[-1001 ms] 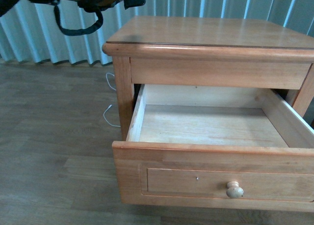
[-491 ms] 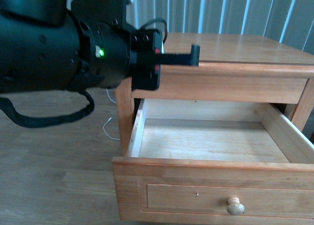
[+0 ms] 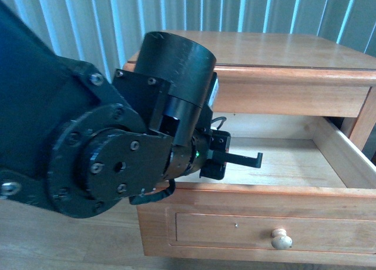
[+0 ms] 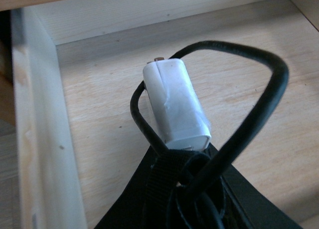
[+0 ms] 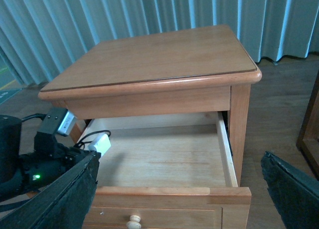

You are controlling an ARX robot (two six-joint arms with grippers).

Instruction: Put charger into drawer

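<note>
In the front view the dark left arm [image 3: 88, 164] fills the left half of the frame and reaches across the front rim of the open drawer [image 3: 264, 190]. One of the left fingers [image 3: 244, 159] points to the right over the pale inside. The left wrist view shows the charger [image 4: 177, 107] in the centre of the frame. The white block is tilted and its near end goes in between the black parts at the lower edge, so the left fingers are pinching the charger. Its black cable [image 4: 264, 104] makes a wide loop around the block, passing above it and to the right of it in the frame. The charger is over the bare wooden floor of the drawer [image 4: 99, 139], near the side wall at the left of that frame; whether it touches the floor I cannot tell. In the right wrist view the charger [image 5: 101, 143] is a small white piece at the left end of the drawer opening, below the overhanging top of the table [image 5: 154, 54]. The right fingers [image 5: 65, 194] are spread wide apart, one at the lower left corner and one at the lower right corner of this frame. The round knob [image 3: 281, 240] sits on the drawer front at the lower right of the front view. A blue-grey curtain [image 3: 88, 23] hangs behind the table.
</note>
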